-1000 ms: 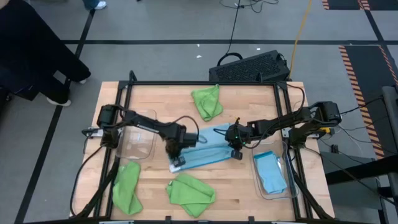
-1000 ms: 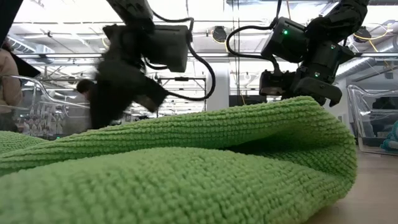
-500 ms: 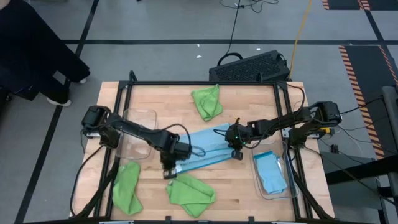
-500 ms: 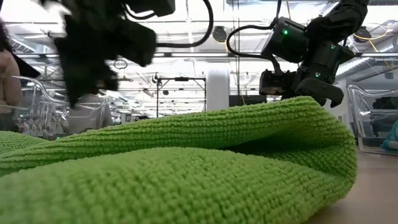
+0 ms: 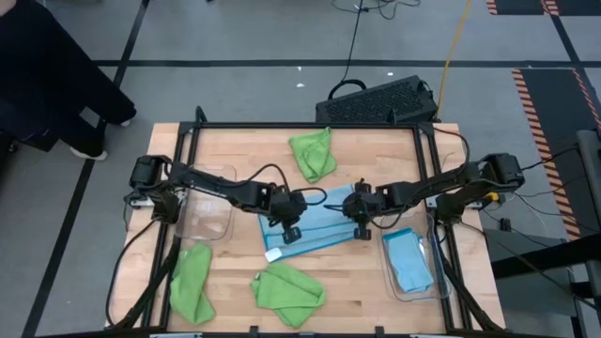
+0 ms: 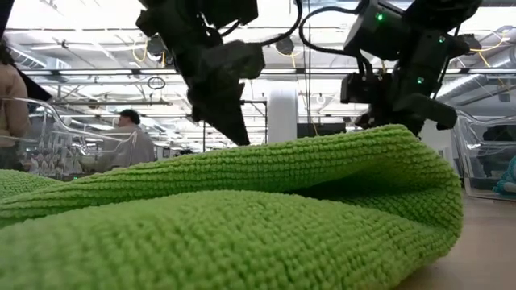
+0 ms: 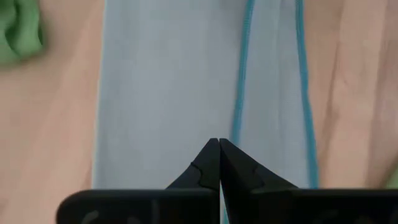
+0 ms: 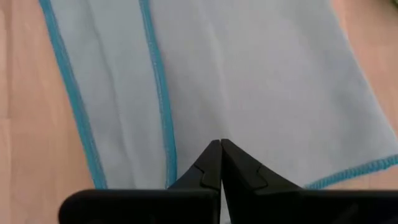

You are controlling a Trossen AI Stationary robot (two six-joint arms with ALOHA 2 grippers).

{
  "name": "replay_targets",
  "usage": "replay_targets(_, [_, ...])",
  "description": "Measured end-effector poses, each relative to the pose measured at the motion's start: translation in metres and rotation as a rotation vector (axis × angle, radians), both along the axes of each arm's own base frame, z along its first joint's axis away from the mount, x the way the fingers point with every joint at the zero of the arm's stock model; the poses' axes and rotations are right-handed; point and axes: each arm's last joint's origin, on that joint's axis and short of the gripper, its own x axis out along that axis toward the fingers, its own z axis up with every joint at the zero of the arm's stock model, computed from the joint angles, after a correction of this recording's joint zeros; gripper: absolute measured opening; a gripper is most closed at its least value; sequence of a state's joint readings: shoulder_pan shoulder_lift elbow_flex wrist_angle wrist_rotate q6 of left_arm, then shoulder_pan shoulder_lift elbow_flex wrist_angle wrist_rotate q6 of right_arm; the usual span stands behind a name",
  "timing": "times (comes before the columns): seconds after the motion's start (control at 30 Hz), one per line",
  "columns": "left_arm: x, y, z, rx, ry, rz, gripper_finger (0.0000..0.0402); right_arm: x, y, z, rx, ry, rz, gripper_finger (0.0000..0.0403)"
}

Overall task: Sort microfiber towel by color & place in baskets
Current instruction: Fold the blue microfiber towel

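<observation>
Cloth is the main material here: a light blue towel (image 5: 315, 225) lies folded flat at the centre of the wooden table (image 5: 244, 150), smooth, with darker blue stitched edges. The left gripper (image 5: 289, 232) and the right gripper (image 5: 361, 228) both stand over it, each with its fingers pressed together; neither pinches the cloth. Three lime green towels show: one crumpled at upper centre (image 5: 313, 153), one at lower left (image 5: 191, 284), one at lower centre (image 5: 288, 292) with a nubby weave. Two clear plastic baskets with rounded corners are there: the left basket (image 5: 208, 195) and the right basket (image 5: 430, 282), which holds a second blue towel (image 5: 409, 261).
</observation>
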State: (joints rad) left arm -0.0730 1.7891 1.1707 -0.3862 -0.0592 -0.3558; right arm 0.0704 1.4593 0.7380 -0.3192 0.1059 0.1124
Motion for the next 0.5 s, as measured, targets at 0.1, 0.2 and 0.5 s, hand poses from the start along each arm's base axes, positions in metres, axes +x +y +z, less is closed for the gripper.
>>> replay_targets(0.1, [0.01, 0.008, -0.01, 0.052, -0.081, -0.038, 0.0007, 0.003, 0.0, 0.002, 0.011, -0.038, -0.013, 0.0])
replay_targets(0.2, [0.025, 0.021, -0.023, 0.038, -0.161, -0.03, 0.0015, 0.014, 0.002, 0.007, 0.028, -0.16, -0.024, 0.0])
replay_targets(0.5, [0.037, 0.039, -0.07, -0.048, -0.109, -0.036, 0.001, 0.044, 0.003, -0.008, 0.118, -0.346, 0.031, 0.0])
